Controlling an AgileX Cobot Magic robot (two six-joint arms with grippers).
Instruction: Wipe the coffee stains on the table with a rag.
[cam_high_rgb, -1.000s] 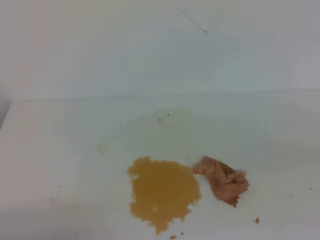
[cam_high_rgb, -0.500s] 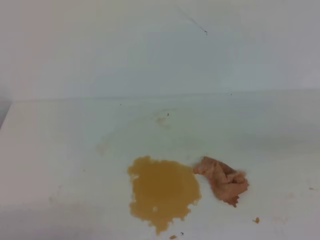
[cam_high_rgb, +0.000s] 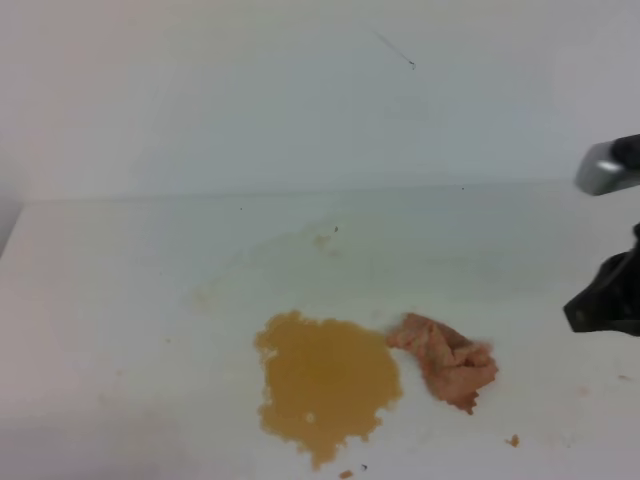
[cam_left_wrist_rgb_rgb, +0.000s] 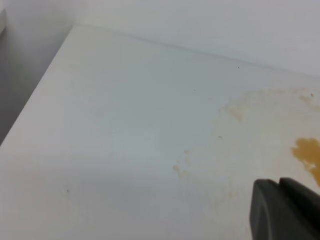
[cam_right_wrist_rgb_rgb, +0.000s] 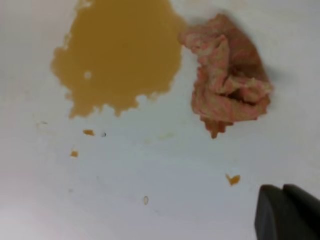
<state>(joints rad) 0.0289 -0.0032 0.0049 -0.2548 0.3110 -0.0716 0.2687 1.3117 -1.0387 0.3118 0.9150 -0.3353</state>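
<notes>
The rag (cam_high_rgb: 446, 360) lies on the desk (cam_high_rgb: 120, 300), touching the right edge of the coffee stains (cam_high_rgb: 325, 385). The right tool (cam_high_rgb: 605, 300) hangs well right of it; its spread cannot be told.

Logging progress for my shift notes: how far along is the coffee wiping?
Nothing is wiped: the coffee puddle lies whole on the table. The right arm shows at the frame edge, away from the rag, which lies untouched beside the puddle. Grasping and wiping are left.
</notes>
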